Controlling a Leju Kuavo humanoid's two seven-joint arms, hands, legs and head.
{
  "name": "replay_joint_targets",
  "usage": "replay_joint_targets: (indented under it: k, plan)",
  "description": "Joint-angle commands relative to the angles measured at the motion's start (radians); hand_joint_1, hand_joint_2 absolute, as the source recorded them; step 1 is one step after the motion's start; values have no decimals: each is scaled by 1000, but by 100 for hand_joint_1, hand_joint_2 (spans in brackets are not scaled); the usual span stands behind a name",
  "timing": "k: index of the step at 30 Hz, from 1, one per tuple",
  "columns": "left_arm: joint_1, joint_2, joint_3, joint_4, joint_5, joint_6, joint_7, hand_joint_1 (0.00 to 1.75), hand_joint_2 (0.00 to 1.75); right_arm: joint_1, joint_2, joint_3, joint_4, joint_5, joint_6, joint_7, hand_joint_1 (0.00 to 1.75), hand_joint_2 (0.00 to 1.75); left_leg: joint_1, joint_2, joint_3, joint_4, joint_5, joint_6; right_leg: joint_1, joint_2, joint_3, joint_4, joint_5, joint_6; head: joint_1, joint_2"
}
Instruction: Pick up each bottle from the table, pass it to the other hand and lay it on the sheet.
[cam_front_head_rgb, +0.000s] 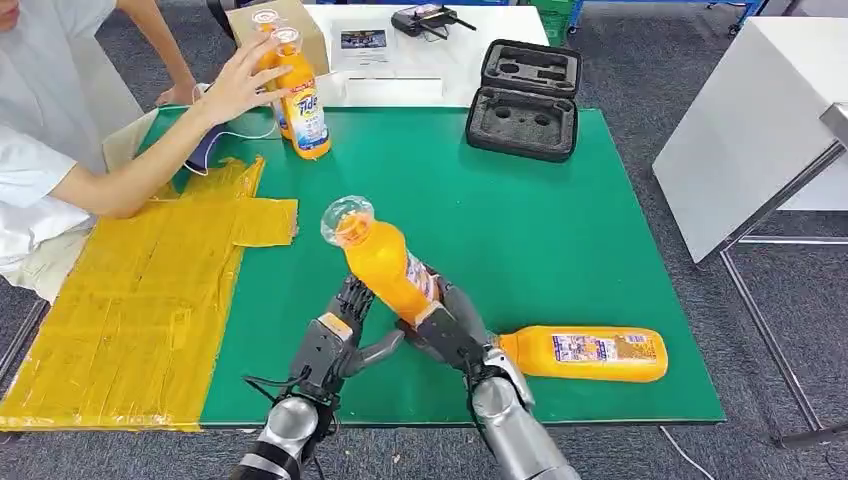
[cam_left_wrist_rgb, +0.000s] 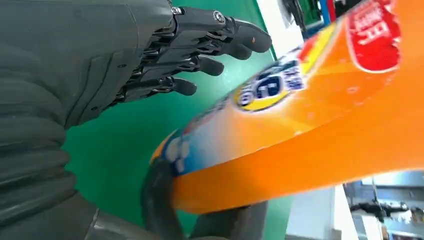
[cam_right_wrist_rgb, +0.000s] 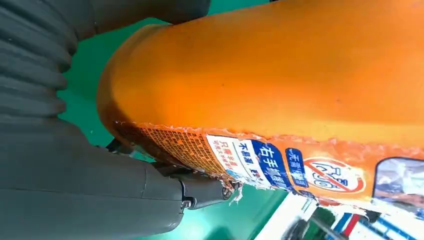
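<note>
Right hand clamped round base of raised orange bottle, cap tilted up-left. Left hand just beside bottle, fingers apart, thumb under its base, not gripping.

a green mat covers the worktop, which stands on grey carpet floor. at twelve o'clock a white table abuts it, bearing an open black foam-lined case, a cardboard box and a dark device. at two o'clock stands another white table on metal legs. light is even and bright.
</note>
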Motion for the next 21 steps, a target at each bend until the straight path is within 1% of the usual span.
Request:
replay_joint_targets:
  k: [1, 2, 3, 5, 6, 8, 11, 13, 14, 15, 16, 17, 18, 20, 21]
  plan:
    - [-93, 20, 161, 148, 39, 44, 10, 0, 175, -1, -16, 67, 39, 8, 16, -2, 175, 175, 1, 2, 6, -1, -2, -2, 1, 2, 6, -2, -1, -2, 0, 0]
    - [-96, 19, 168, 151, 40, 42, 9, 0, 175, 1, -17, 70, 35, 9, 17, -2, 175, 175, 1, 1, 4, -1, -1, -2, 1, 2, 5, -2, -1, -1, 0, 0]
    - [-97, 17, 177, 151, 40, 52, 6, 0, 175, 1, -18, 75, 35, 13, 19, -2, 175, 175, 2, 2, 7, -1, -2, -2, 2, 3, 7, -2, -2, -2, 0, 0]
    - [-104, 17, 203, 156, 41, 63, 2, 0, 175, 4, -17, 96, 40, 28, 24, -1, 175, 175, 1, 1, 4, -1, -1, -1, 1, 1, 4, -1, -1, -1, 0, 0]
    - [-107, 16, 210, 157, 40, 61, 1, 0, 175, 5, -15, 104, 43, 32, 25, -2, 175, 175, 1, 1, 5, -1, -2, -2, 1, 2, 6, -2, -1, -2, 0, 0]
    - [-110, 16, 215, 156, 40, 59, 1, 0, 175, 7, -12, 116, 47, 42, 24, -3, 175, 175, 1, 2, 3, -1, -1, -1, 1, 2, 3, -2, 0, -1, 0, 0]
    - [-111, 9, 225, 156, 41, 59, 0, 0, 175, 5, -10, 131, 58, 50, 24, -2, 175, 175, 2, 1, 6, -1, -3, -2, 2, 2, 7, -2, -2, -2, 0, 0]
    - [-110, 3, 243, 152, 50, 58, -2, 0, 175, 4, -10, 135, 66, 55, 15, 1, 175, 175, 1, 1, 3, -1, -1, -1, 1, 1, 4, -1, -1, -1, 0, 0]
    - [-108, 1, 252, 145, 56, 58, -5, 0, 175, 4, -10, 136, 69, 54, 14, 1, 175, 175, 2, 1, 6, -1, -2, -2, 1, 2, 6, -2, -2, -2, 0, 0]
    - [-106, 1, 256, 141, 58, 54, -5, 0, 175, 4, -11, 136, 71, 55, 12, 0, 175, 175, 1, 1, 3, -1, -1, -1, 1, 1, 3, -1, -1, -1, 0, 0]
    - [-106, 1, 256, 141, 58, 54, -5, 0, 175, 4, -11, 136, 71, 55, 12, 0, 175, 175, 2, 1, 6, -1, -3, -2, 1, 2, 7, -2, -2, -2, 0, 0]
    - [-106, 1, 256, 141, 58, 54, -5, 0, 175, 4, -11, 136, 71, 55, 12, 0, 175, 175, 1, 1, 5, -1, -2, -2, 1, 1, 5, -1, -1, -2, 0, 0]
    - [-107, 2, 257, 139, 58, 52, -5, 0, 175, 5, -12, 135, 70, 55, 10, 0, 175, 175, 2, 0, 6, -1, -2, -2, 2, 1, 7, -2, -2, -2, 0, 0]
    - [-108, 1, 259, 139, 59, 48, -5, 0, 175, 5, -13, 136, 71, 58, 6, -1, 175, 175, 1, 0, 3, -1, -1, -1, 1, 1, 4, -1, -1, -1, 0, 0]
    - [-107, -1, 258, 140, 59, 48, -5, 0, 175, 5, -13, 136, 71, 58, 7, -1, 175, 175, 2, 1, 5, -1, -2, -2, 1, 1, 6, -2, -2, -2, 0, 0]
